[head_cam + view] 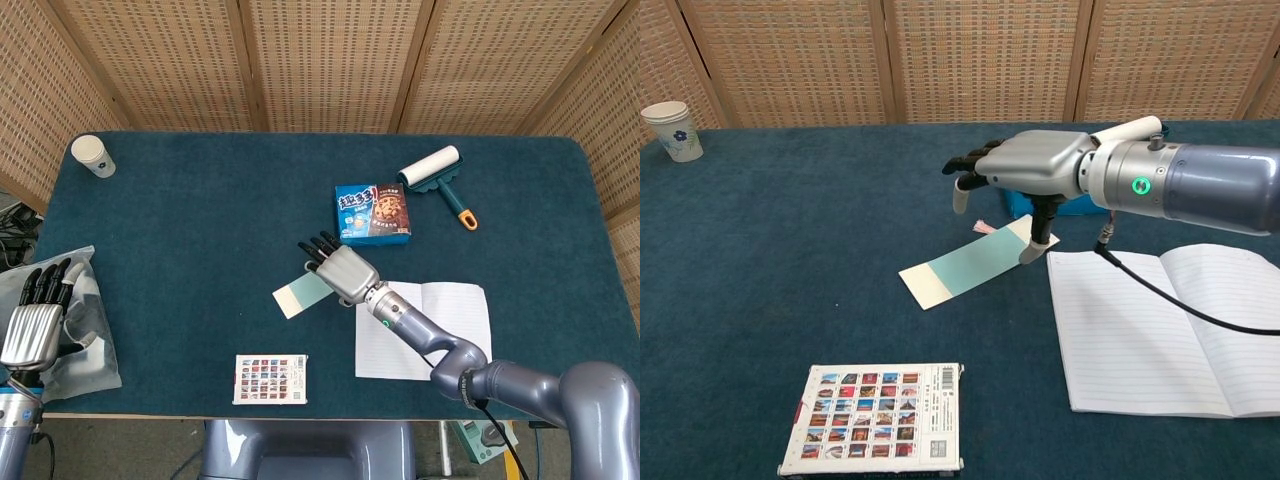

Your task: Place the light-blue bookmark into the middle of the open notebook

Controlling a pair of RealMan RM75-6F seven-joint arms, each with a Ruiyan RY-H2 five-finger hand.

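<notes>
Right hand point(1025, 170) spread, holding nothing, over bookmark point(975, 263) | likely thin, light, flat: pinch tasselled end | left hand point(32, 325) idle, spread | notebook point(1160, 330) open

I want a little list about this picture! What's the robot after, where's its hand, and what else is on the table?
target: light-blue bookmark, flat on the blue table
goal spot: open notebook, right of the bookmark
right hand: over the bookmark's notebook end, fingers spread, not gripping it
left hand: at the table's left edge, holding nothing
other things: cookie box, lint roller, paper cup, flat box printed with small pictures
</notes>
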